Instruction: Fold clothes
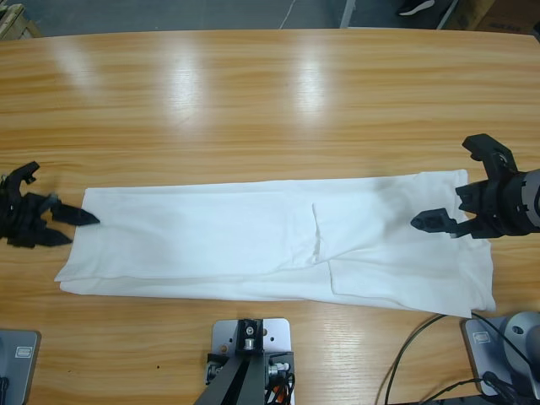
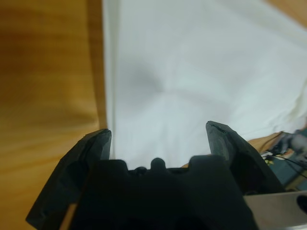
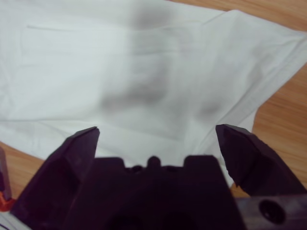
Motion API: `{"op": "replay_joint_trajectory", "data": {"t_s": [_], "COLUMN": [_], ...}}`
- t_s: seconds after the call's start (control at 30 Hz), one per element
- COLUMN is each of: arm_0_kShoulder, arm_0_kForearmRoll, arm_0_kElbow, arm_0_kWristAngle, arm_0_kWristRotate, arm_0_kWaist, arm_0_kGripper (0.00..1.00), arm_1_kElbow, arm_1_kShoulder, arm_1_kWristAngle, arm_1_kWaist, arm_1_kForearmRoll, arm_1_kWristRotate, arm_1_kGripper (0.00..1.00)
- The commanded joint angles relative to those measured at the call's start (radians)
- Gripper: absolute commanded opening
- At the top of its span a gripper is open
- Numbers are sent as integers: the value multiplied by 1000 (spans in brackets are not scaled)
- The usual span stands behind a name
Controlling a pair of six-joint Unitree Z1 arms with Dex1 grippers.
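My left gripper (image 1: 72,226) stands at the 9 o'clock end of the table, its two black jaws spread apart and holding nothing; the tips point at the short edge of the T-shirt (image 1: 253,236) and are just touching or just beside it. In the left wrist view the white cloth fills the space between the jaws. My right gripper (image 1: 445,209) is at the 3 o'clock end, also spread wide and empty, and it hovers over the cloth near that edge.

The T-shirt lies flat on the wooden table (image 1: 253,101) as a long narrow band from 9 to 3 o'clock, with the sides already folded inward; one folded flap ends a little right of the middle.

I judge that the long fold is done and the cross fold is next. For this, each gripper must go lower, pinch all layers at its end, then carry one end over the other without dragging the band.
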Motion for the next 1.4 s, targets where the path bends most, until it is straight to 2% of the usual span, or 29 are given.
{"op": "replay_joint_trajectory", "data": {"t_s": [0.03, 0.2, 0.27, 0.53, 0.73, 0.83, 0.93, 1.13, 1.2, 1.23, 1.27, 1.3, 1.4], "arm_0_kShoulder": [148, 234, 243, 310, 340, 340, 370, 409, 396, 386, 373, 355, 327], "arm_0_kForearmRoll": [58, 126, 131, 175, 171, 169, 169, 169, 169, 168, 168, 169, 185], "arm_0_kElbow": [-79, -129, -135, -186, -204, -204, -212, -229, -227, -224, -222, -222, -234], "arm_0_kWristAngle": [-114, -32, -6, 44, 50, 49, 18, 19, 24, 26, 27, 35, 49], "arm_0_kWristRotate": [130, 97, 80, 47, 53, 60, 82, 84, 85, 85, 87, 88, 89], "arm_0_kWaist": [135, 114, 97, -57, -116, -123, -134, -184, -184, -184, -184, -185, -186], "arm_0_kGripper": [766, 769, 802, 931, 924, 853, 689, 589, 472, 341, 141, 0, 0], "arm_1_kElbow": [4, -6, -9, -7, -4, -4, -6, 10, 16, 15, 13, 12, 8], "arm_1_kShoulder": [68, 82, 81, 73, 67, 64, 57, 32, 33, 33, 33, 34, 40], "arm_1_kWristAngle": [5, 2, 0, -17, -20, -20, -20, -20, -21, -21, -21, -21, -23], "arm_1_kWaist": [12, 11, 12, 11, 12, 11, 11, 11, 11, 11, 11, 11, 11], "arm_1_kForearmRoll": [-25, -30, -30, -30, -30, -30, -30, -22, -22, -23, -23, -24, -26], "arm_1_kWristRotate": [11, 11, 11, 11, 11, 11, 11, 11, 11, 11, 11, 11, 12], "arm_1_kGripper": [982, 982, 982, 982, 982, 982, 982, 982, 982, 982, 982, 982, 982]}}
